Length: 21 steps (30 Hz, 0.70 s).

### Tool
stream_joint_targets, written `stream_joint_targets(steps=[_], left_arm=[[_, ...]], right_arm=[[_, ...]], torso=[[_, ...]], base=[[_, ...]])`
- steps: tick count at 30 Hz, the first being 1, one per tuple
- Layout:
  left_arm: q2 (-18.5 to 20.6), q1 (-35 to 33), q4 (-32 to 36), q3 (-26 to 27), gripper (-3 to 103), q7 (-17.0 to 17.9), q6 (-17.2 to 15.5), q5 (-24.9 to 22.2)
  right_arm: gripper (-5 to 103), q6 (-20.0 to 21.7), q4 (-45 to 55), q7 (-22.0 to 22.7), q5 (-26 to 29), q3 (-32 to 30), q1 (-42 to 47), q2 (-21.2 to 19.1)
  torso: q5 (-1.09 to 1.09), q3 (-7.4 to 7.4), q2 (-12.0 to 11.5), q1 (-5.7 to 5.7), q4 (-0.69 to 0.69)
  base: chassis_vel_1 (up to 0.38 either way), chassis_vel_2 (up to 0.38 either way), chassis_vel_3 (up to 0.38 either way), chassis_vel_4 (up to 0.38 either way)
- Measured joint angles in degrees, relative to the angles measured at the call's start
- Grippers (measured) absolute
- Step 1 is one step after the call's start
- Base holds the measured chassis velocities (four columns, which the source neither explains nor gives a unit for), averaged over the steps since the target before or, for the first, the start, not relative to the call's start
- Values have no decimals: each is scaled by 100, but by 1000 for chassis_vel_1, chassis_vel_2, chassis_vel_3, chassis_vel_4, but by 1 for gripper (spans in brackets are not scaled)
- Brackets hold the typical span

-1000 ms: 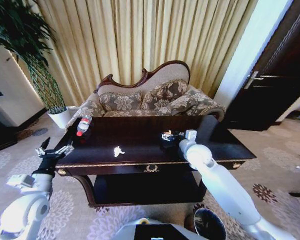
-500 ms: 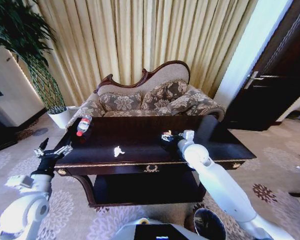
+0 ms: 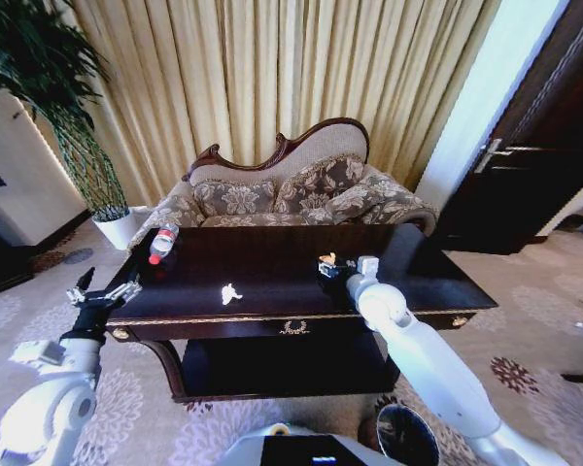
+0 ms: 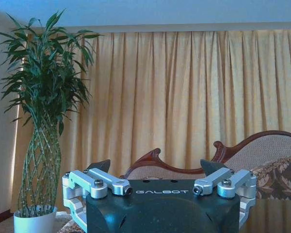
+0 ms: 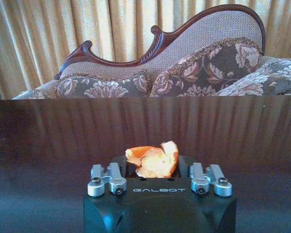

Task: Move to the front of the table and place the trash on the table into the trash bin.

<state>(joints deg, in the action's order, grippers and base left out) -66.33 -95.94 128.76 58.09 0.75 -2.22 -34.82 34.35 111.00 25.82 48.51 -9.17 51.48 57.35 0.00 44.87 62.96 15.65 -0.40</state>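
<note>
Right gripper [image 3: 326, 267] over table [image 3: 428, 282], right of centre, jaws closing on orange-yellow scrap [image 5: 153, 160]; scrap sits between jaws, still on the dark top. Trash bin [image 3: 406, 435] on floor, near side of table, below right arm: next carry likely back and down. White paper bit [image 3: 230, 292] left of table centre, nearer right arm. Bottle [image 3: 161, 243] lying at far left corner, red cap toward front edge, nearer left gripper [image 3: 104, 293]. Left gripper parked off left end, jaws spread, empty.
</note>
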Motion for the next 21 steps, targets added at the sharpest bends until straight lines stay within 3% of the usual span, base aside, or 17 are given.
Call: stream_joint_targets(steps=[6,7,9,11,14,21], left_arm=[[3,7,0,4,100,-3,3,0],[3,7,0,4,100,-3,3,0],[4,16,6,-1,100,-3,4,0],[5,18,11,-6,100,-4,5,0],[6,22,30,-29,100,-5,5,3],[23,37,35,-36,100,-4,5,-1]], right_arm=[[30,-64,92,5,37,-50,38,-43],[30,-64,92,5,37,-50,38,-43],[20,-114,152,11,43,-71,48,-70],[20,-133,187,11,47,-84,55,-89],[4,-188,331,12,74,-194,115,-161],[2,-502,725,-159,13,-852,495,-392]], torso=[[0,0,0,0,-1],[0,0,0,0,-1],[0,0,0,0,0],[1,0,0,0,0],[0,0,0,0,0],[-1,0,0,0,-1]], base=[[0,0,0,0],[0,0,0,0],[0,0,0,0],[0,0,0,0],[0,0,0,0],[0,0,0,0]])
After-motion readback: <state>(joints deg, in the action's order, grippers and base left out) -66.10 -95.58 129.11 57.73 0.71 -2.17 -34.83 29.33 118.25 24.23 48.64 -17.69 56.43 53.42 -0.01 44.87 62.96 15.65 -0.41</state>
